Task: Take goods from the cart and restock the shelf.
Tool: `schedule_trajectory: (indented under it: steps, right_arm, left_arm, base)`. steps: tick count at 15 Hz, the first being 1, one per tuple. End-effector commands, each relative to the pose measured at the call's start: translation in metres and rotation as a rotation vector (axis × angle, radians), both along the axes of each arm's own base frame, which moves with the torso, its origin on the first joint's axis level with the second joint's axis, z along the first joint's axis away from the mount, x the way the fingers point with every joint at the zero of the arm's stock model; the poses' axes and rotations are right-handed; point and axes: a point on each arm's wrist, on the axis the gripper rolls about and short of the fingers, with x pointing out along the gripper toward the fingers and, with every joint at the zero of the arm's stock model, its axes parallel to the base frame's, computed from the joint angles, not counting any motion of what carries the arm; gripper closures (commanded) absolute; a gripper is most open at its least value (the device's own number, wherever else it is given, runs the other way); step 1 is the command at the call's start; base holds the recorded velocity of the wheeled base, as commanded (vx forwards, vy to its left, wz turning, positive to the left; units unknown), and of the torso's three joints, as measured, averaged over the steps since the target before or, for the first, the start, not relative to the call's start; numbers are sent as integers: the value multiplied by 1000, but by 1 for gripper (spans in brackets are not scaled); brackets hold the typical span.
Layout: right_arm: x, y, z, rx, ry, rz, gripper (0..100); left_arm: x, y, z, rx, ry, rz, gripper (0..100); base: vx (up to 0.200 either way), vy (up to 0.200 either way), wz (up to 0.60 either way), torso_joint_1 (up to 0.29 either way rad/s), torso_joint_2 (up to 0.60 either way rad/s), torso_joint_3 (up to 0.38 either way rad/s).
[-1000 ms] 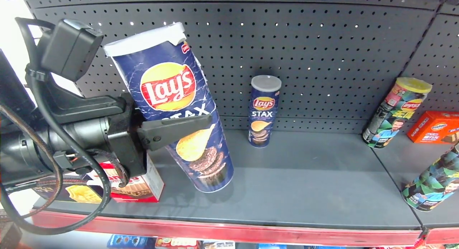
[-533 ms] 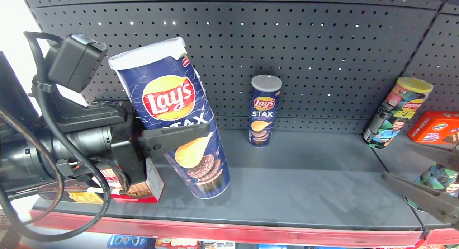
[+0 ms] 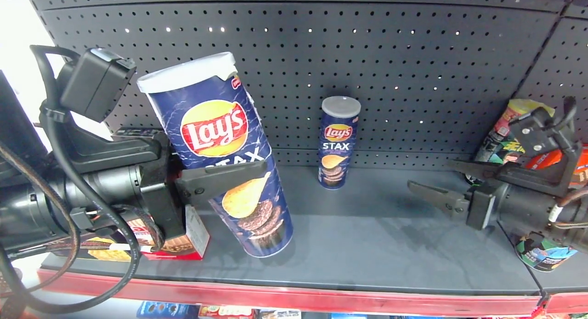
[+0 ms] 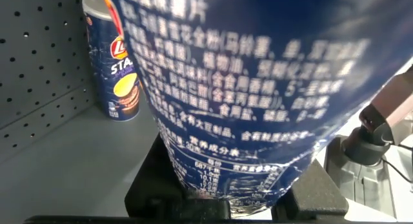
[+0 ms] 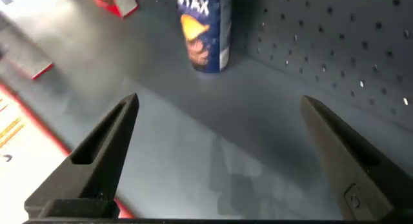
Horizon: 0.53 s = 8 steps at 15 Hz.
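Currently chip can (image 3: 211,126) clamped mid-body by left hand (image 3: 248,172), tilted, base near shelf (image 3: 376,245), prob. for set-down; right hand (image 3: 428,174) spread wide, empty, poss. to steady it.

Two blue chip cans (image 3: 216,149) (image 3: 339,142) (one gripped), two green cans (image 3: 498,139) (image 3: 542,258), three boxes (image 3: 186,243) (image 3: 538,162).

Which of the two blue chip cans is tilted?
The near blue chip can, held by the left claw, leans; the far blue chip can by the pegboard stands upright.
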Motion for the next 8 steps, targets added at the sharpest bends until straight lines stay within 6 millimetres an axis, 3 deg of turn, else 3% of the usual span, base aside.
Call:
schedule_trajectory:
  steps: [1, 2, 5, 8]
  right_arm:
    - [34, 17, -16, 0, 3, 10, 0]
    - [66, 27, -23, 17, -41, 23, 0]
    - [100, 33, -21, 25, -134, 202, 0]
    - [106, 36, -13, 26, -125, 338, 0]
  left_arm:
    - [-1, 0, 1, -2, -2, -1, 100]
    - [-1, 0, 1, -2, -3, -2, 100]
    - [-2, 1, 3, -6, -12, -1, 100]
    - [-3, 1, 3, -6, -12, -4, 100]
  base:
    - [0, 0, 0, 0, 0, 0]
    - [0, 0, 0, 0, 0, 0]
    - [0, 0, 0, 0, 0, 0]
    - [0, 0, 0, 0, 0, 0]
